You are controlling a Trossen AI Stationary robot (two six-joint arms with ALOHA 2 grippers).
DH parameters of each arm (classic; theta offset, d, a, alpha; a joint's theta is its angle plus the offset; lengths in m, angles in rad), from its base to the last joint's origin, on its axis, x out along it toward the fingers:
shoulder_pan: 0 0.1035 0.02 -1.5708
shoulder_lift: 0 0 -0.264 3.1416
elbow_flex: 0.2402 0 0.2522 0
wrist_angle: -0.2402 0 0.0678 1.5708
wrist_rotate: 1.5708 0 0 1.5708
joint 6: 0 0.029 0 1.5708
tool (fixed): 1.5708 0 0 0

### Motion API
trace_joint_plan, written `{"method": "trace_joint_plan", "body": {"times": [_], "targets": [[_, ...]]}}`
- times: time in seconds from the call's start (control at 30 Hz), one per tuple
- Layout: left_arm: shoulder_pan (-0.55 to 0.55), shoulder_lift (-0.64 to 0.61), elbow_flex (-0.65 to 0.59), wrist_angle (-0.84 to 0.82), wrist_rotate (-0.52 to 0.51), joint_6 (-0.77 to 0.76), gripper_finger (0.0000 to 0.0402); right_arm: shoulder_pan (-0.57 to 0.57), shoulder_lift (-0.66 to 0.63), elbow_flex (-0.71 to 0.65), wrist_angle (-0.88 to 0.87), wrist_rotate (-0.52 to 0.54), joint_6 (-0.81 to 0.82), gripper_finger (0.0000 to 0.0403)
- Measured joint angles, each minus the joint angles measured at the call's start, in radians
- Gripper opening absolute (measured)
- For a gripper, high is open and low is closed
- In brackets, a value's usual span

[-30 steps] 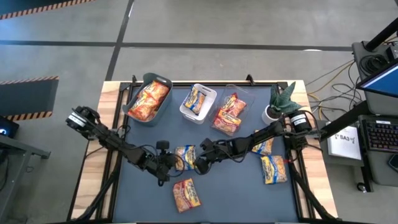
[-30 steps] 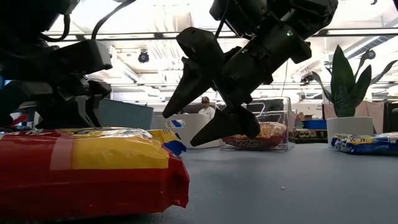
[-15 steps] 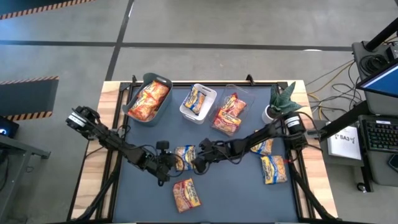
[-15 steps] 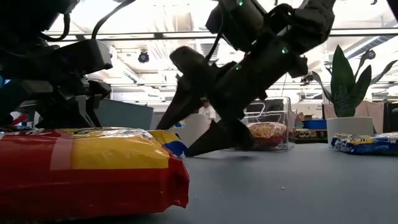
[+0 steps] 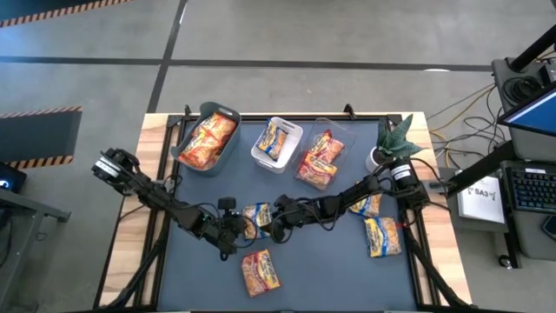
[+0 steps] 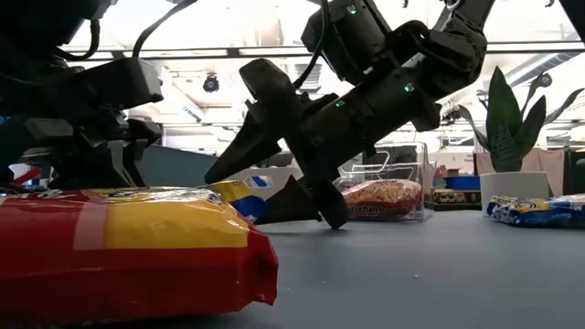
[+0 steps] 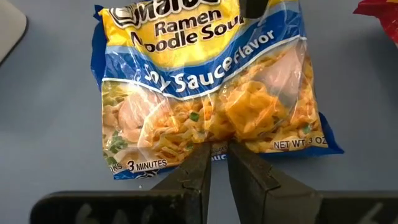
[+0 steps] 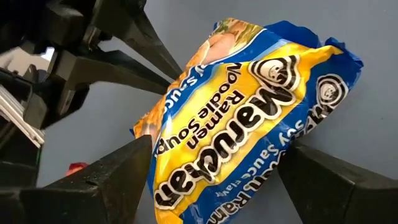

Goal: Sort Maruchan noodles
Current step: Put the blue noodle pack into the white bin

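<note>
Orange-red packet (image 5: pixel 261 271) lies nearest on the mat. Mid-table, blue-and-yellow packet (image 5: pixel 258 218) sits between both tools: left gripper (image 7: pixel 214 163) pinches its edge, right gripper (image 5: pixel 276 228) spread wide, fingers straddling its opposite end. Three bins (image 5: pixel 276 142) at far edge.

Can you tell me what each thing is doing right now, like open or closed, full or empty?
Left gripper: shut on the blue packet's edge.
Right gripper: open, around the packet's other end.
Blue packet: sealed, one end lifted.
Grey-green bin: holds orange packets.
White bin: holds a blue packet.
Clear bin: holds orange-red packets.
</note>
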State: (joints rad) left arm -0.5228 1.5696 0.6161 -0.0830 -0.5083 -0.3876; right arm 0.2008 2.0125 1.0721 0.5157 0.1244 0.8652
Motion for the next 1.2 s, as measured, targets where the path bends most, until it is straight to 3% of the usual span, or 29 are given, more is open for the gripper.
{"method": "trace_joint_plan", "body": {"times": [0.47, 1.2], "targets": [[-0.001, 0.0, -0.001, 0.001, 0.0, -0.019, 0.0038, -0.002, 0.0, 0.0, 0.023, -0.002, 0.01, 0.0191], [-0.001, 0.0, 0.003, 0.005, -0.005, -0.017, 0.0038, -0.002, -0.002, 0.0, 0.023, 0.006, 0.004, 0.0169]]}}
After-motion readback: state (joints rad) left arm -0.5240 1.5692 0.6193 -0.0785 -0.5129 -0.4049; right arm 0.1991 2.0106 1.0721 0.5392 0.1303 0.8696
